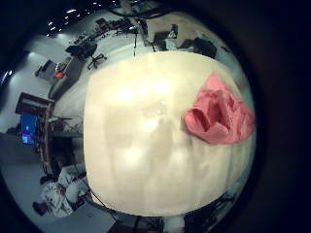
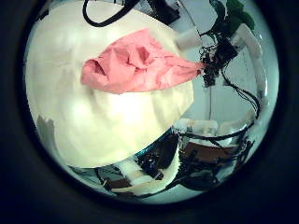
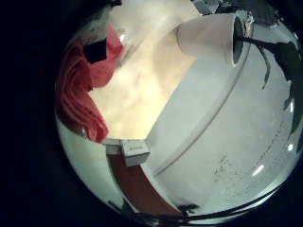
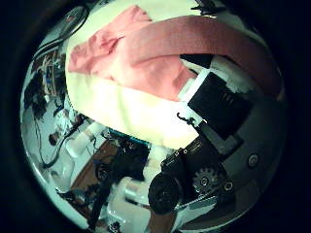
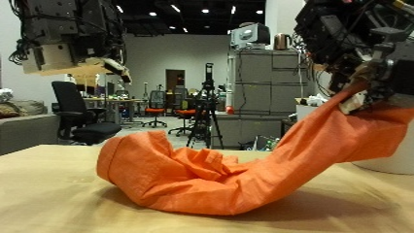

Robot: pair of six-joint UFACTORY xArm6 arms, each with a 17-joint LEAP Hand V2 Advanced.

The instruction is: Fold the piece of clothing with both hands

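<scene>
Two arms hang over the pale table (image 5: 51,194). The left hand (image 5: 81,39) hovers high above it, well clear of the cloth and grasping nothing; whether its fingers are curled or relaxed cannot be told. The orange garment (image 5: 214,170) lies bunched on the tabletop between the hands, one end rising in a taut band toward the right hand (image 5: 369,53). That hand's fingers (image 4: 219,92) pinch the lifted end, holding it off the table.

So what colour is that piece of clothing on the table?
Plain orange, no pattern; the clothing shows best in the outside view.
</scene>
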